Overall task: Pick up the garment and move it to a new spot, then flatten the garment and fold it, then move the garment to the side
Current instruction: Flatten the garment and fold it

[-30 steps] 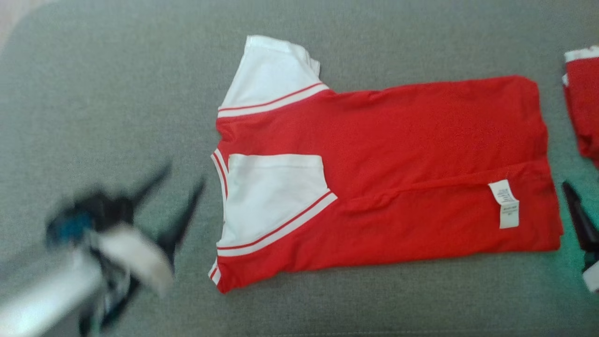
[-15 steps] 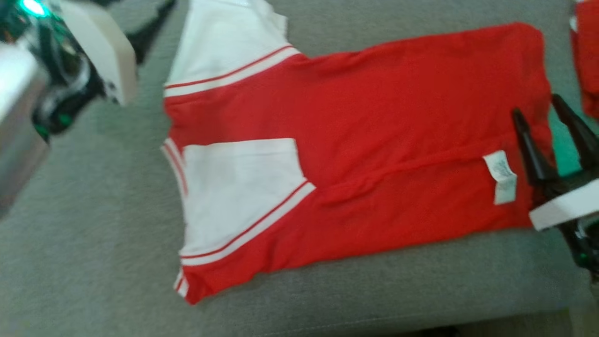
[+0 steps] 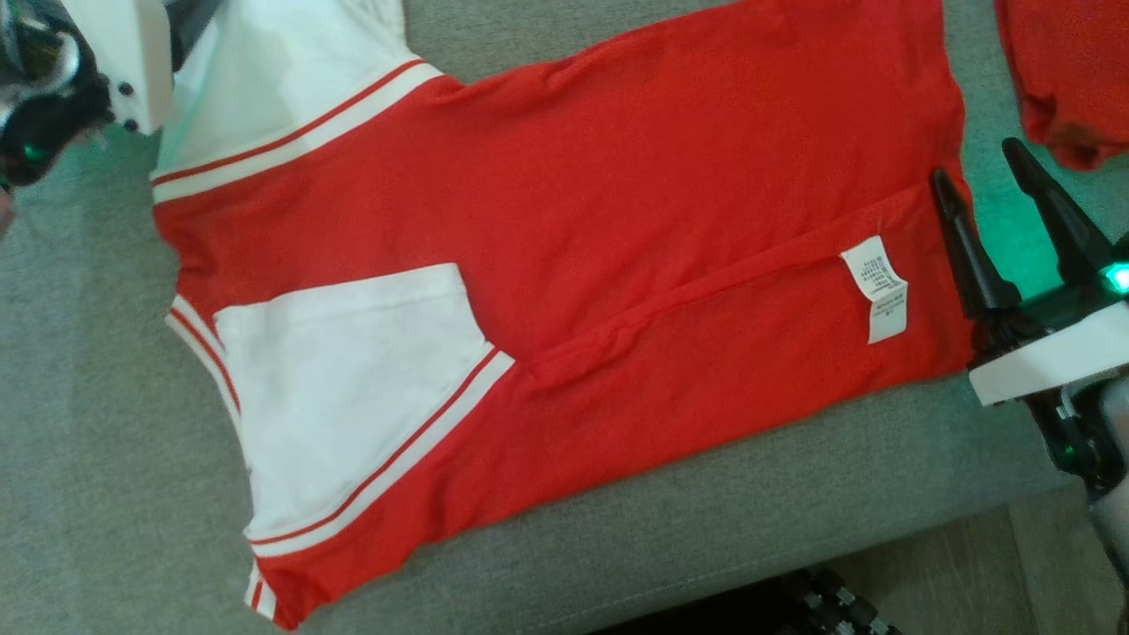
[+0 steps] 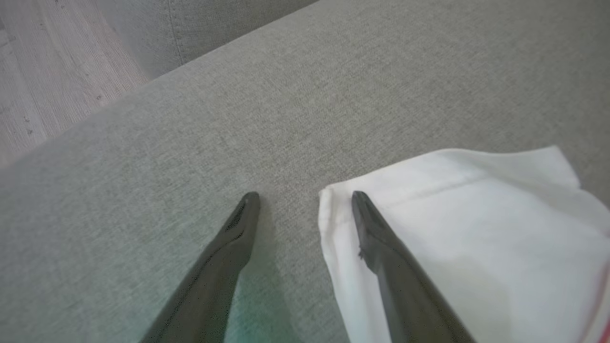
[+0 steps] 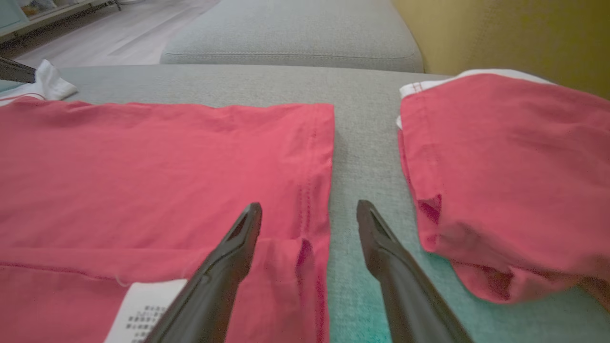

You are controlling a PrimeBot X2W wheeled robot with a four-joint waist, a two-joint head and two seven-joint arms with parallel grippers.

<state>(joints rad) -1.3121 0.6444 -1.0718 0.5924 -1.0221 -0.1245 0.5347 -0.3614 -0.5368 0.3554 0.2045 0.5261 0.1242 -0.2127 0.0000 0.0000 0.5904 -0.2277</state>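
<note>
A red T-shirt (image 3: 617, 220) with white sleeves lies flat across a grey sofa cushion (image 3: 88, 441), collar toward the robot's left and hem toward its right. 1 side is folded in over the body, showing a white care label (image 3: 878, 287) near the hem and 1 white sleeve (image 3: 353, 397) laid on the red cloth. The other white sleeve (image 4: 476, 228) sticks out past the far side.

The left gripper (image 4: 305, 200) has its 2 fingers spread apart with nothing between them. They straddle the outer edge of that far sleeve, 1 tip over the white cloth at its corner and 1 over bare cushion. Whether the tips touch the fabric cannot be told.

The right gripper (image 5: 310, 209) is likewise spread and empty, straddling the hem edge. 1 finger sits over red cloth beside the label and the other over the narrow grey strip next to it.

Across that strip, near the hem but not touching it, lies a second red garment (image 5: 500, 181), bunched and with white trim.

To the robot's left of the collar the cushion is bare and wide. The shirt's near folded edge runs close to the cushion's front edge, with wooden floor (image 3: 970, 564) beyond it.
</note>
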